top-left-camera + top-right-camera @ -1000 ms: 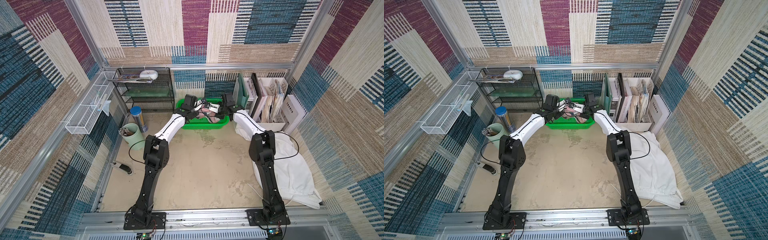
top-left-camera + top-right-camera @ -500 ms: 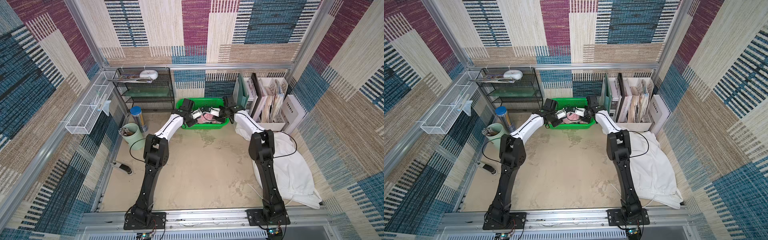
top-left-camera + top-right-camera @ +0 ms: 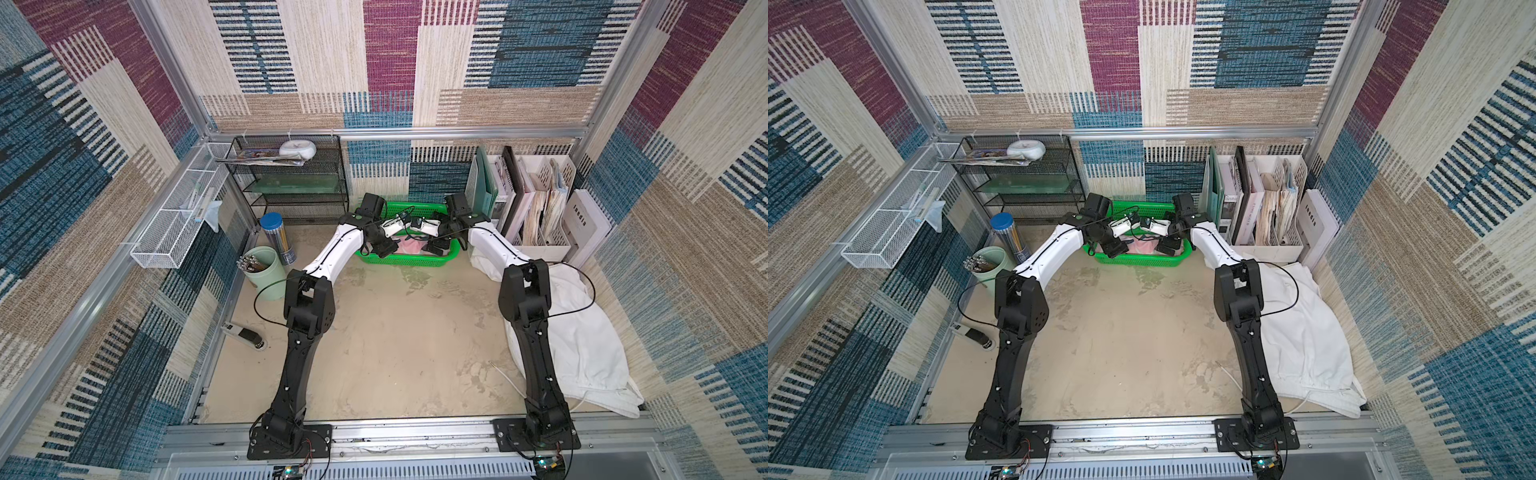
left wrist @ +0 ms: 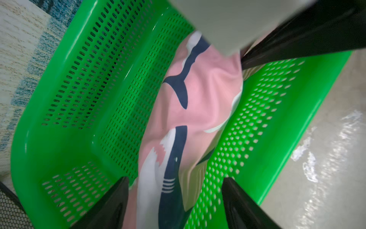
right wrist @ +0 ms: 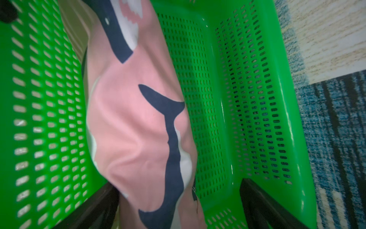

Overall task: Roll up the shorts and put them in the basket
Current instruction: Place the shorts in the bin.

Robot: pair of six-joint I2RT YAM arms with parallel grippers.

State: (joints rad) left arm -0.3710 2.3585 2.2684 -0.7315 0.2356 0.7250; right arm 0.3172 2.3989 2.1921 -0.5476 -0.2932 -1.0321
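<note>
The pink shorts [image 4: 198, 95] with navy-and-white sharks lie as a rolled bundle on the floor of the green basket [image 3: 405, 261], seen in both wrist views. My left gripper [image 4: 175, 179] hangs open over one end of the bundle. My right gripper [image 5: 178, 184] hangs open over the other end, and the cloth lies loose between its fingers. In both top views the two grippers [image 3: 384, 248] [image 3: 438, 247] reach into the basket and cover most of the pink shorts [image 3: 1144, 246]. The white shorts [image 3: 582, 332] lie spread at the table's right side, partly under the right arm.
A black mesh shelf [image 3: 291, 178] stands behind the basket on the left. File organizers [image 3: 536, 208] stand on the right. A blue canister [image 3: 276, 237] and a green cup [image 3: 264, 272] sit at the left. A small black device [image 3: 245, 332] lies near the left edge.
Both grippers were shut on the pink shorts above the basket. They have lowered into it and opened, and the rolled shorts now lie loose on the basket floor.
</note>
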